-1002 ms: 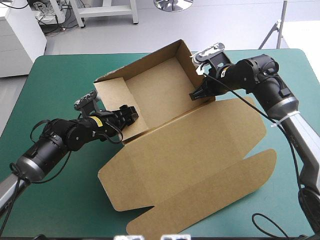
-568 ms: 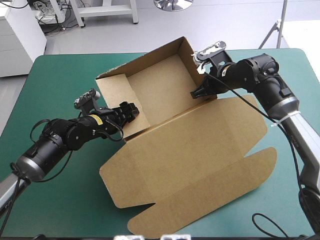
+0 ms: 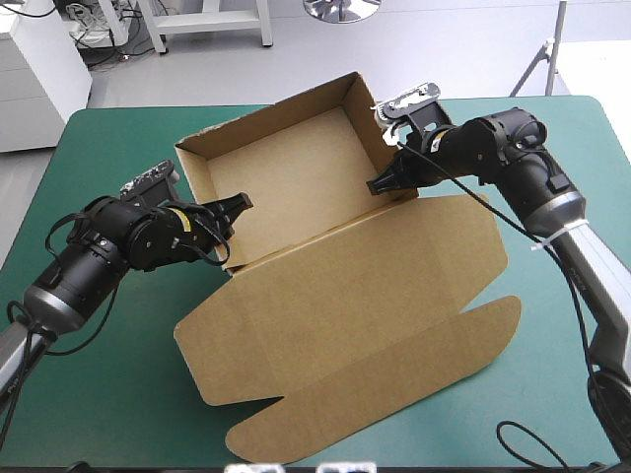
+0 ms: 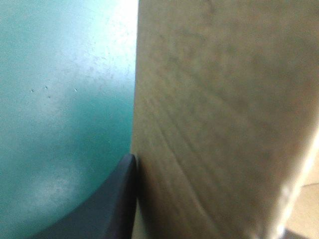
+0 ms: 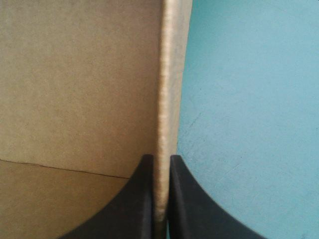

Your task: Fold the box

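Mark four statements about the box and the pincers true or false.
1. The right pincer is shut on a wall of the box. True.
2. The box lies wholly flat. False: its walls are raised into an open tray.
3. The lid lies flat on the table, on the near side. True.
4. The left pincer hangs over the lid. False: it is at the box's left wall.
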Robot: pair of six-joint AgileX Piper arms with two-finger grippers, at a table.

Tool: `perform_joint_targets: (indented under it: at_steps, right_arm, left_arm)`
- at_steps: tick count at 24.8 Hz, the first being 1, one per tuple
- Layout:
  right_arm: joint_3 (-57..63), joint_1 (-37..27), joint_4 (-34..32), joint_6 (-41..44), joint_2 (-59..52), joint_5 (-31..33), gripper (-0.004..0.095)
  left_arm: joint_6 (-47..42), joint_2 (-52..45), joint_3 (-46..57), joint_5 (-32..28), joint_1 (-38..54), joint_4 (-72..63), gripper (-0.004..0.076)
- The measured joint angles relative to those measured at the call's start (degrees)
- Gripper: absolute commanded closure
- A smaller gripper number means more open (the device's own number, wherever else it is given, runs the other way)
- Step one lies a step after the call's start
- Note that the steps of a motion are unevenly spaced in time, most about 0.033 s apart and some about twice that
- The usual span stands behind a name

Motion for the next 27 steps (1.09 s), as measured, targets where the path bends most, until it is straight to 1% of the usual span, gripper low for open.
perform_joint_targets:
  at_steps: [11,12,15,19,27]
  right_arm:
    - [0.0,0.0,-0.3,0.4,0.0,0.6,0.092]
    - [0.0,0.0,-0.3,0.4,0.0,0.6,0.092]
    - [0.0,0.0,-0.3,0.4,0.0,0.6,0.0919]
    - [0.0,0.0,-0.3,0.5,0.0,0.8,0.0919]
    - [0.0,0.2,1.2,1.1,0.1,1.1,0.0919]
  left_arm:
    - [-0.5,0.4,-0.1,-0.3,0.0,0.1,0.0666]
    - [-0.5,0.4,-0.1,-0.3,0.0,0.1,0.0671]
    - [-0.5,0.4,-0.1,-0.6,0.0,0.1,0.0736]
    - [-0.5,0.4,-0.1,-0.5,0.0,0.6,0.0734]
    - [-1.4,0.4,-0.3,3.4,-0.4,6.1,0.0734]
